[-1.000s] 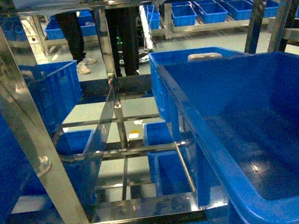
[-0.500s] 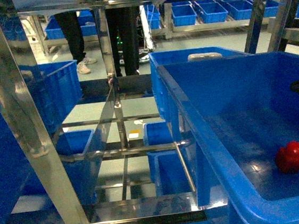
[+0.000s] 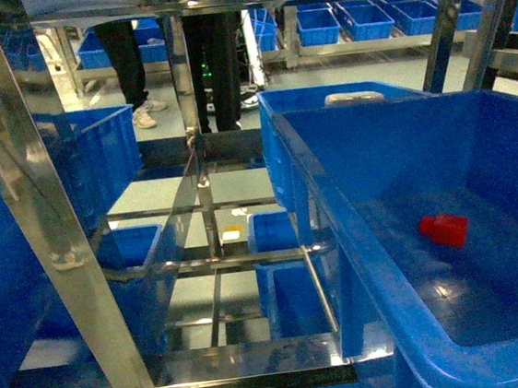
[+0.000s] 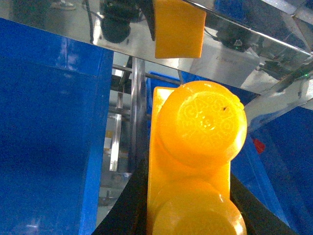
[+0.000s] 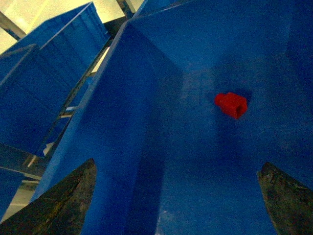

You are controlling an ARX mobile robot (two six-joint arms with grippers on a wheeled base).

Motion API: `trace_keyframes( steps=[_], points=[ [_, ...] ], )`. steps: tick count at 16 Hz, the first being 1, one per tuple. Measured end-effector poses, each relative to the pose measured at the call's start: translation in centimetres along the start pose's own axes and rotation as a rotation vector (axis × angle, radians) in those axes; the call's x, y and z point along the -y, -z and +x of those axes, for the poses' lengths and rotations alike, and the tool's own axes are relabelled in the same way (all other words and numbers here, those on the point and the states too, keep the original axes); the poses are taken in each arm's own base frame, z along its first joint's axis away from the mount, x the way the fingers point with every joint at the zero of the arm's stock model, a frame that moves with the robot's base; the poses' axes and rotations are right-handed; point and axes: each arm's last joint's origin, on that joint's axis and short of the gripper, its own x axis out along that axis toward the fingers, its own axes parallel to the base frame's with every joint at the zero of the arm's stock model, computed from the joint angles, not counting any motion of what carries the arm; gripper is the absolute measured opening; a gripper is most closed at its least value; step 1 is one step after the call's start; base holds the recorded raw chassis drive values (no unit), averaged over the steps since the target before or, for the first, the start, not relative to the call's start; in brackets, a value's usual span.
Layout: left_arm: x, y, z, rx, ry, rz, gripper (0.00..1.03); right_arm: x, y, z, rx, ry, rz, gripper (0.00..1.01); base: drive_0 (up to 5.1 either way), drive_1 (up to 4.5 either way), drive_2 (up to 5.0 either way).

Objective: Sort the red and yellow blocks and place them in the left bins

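Observation:
The red block (image 3: 444,230) lies loose on the floor of a large deep blue bin (image 3: 403,151) at the right of the head view. From above, my right gripper (image 5: 178,166) hangs open over that bin (image 5: 146,98), with the red block (image 5: 231,105) ahead of its spread fingers and apart from them. My left gripper (image 4: 190,205) is shut on the yellow block (image 4: 205,127), studs facing the camera, its black fingers (image 4: 132,205) pressing both sides. Another blue bin (image 4: 49,122) stands close on its left. Neither gripper shows in the head view.
A shiny steel rack post (image 3: 49,225) slants across the left foreground, with crossbars (image 3: 248,357) below. More blue crates (image 3: 97,155) sit left, lower (image 3: 288,293) and far behind. Two people's legs (image 3: 212,60) stand at the back. A steel beam (image 4: 220,49) overhead mirrors the yellow block.
The red block left my right gripper, landed on the bin floor and tumbled farther back and left. The right gripper has drawn out of the head view.

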Motion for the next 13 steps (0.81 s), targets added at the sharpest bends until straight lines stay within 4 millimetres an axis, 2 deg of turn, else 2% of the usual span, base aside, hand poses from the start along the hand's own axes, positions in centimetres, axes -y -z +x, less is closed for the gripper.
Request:
trace_keyframes(
  steps=[2, 4, 7, 13],
  points=[
    [0.0, 0.0, 0.0, -0.001, 0.001, 0.0, 0.26, -0.7, -1.6, -2.8, 0.034, -0.005, 0.006, 0.98, 0.0, 0.0, 0.0],
    [0.0, 0.0, 0.0, 0.0, 0.001, 0.0, 0.26, -2.5, -3.3, -6.0, 0.078, -0.036, -0.014, 0.98, 0.0, 0.0, 0.0],
    [0.0, 0.0, 0.0, 0.0, 0.0, 0.0, 0.26, -4.5, -5.6, -9.6, 0.12, -0.077, -0.034, 0.98, 0.0, 0.0, 0.0],
    [0.0, 0.0, 0.0, 0.0, 0.0, 0.0, 0.26, -6.0, -6.1, -11.6, 0.093, -0.163, -0.08, 0.98, 0.0, 0.0, 0.0]
  ],
)
